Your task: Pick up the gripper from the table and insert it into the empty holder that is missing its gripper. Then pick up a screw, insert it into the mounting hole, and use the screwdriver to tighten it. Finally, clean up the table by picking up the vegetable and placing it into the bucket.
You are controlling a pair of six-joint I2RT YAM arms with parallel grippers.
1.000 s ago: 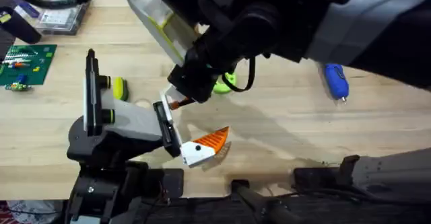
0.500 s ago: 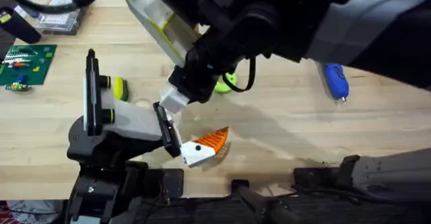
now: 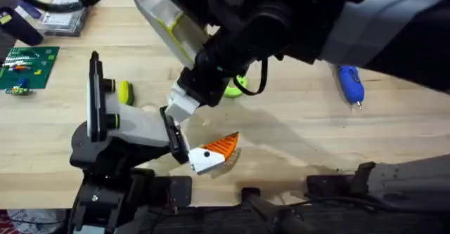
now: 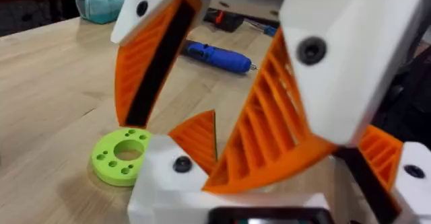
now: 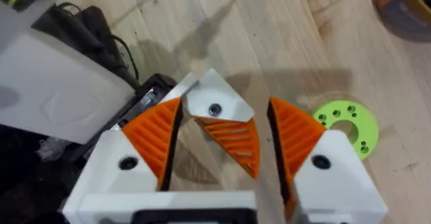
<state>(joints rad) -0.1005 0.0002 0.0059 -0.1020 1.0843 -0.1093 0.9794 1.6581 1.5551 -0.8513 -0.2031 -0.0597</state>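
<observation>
The gripper [image 3: 211, 153], a white piece with an orange ribbed wedge, sits at the low end of the holder's right black plate. The grey holder [image 3: 130, 128] stands at the left. My right gripper [image 5: 224, 104] hangs over the piece [image 5: 222, 126], open, with a gap on each side. In the left wrist view its fingers [image 4: 323, 69] drop down around the piece [image 4: 185, 160]. The holder is my left gripper [image 4: 283, 183], and the piece is one of its fingers. The blue screwdriver [image 3: 350, 84] lies on the wood at the right. Screw and vegetable are not clearly seen; the bucket shows at the top right of the right wrist view.
A green disc with holes [image 3: 235, 86] lies just beyond the piece. A green circuit board [image 3: 28, 65] and a clear box [image 3: 63, 20] are at the far left. The bucket is farther off. Bare wood lies between disc and screwdriver.
The right gripper has shifted slightly above the holder's right plate; its white body now shows where a dark tip with orange showed. The white and orange piece has not moved.
</observation>
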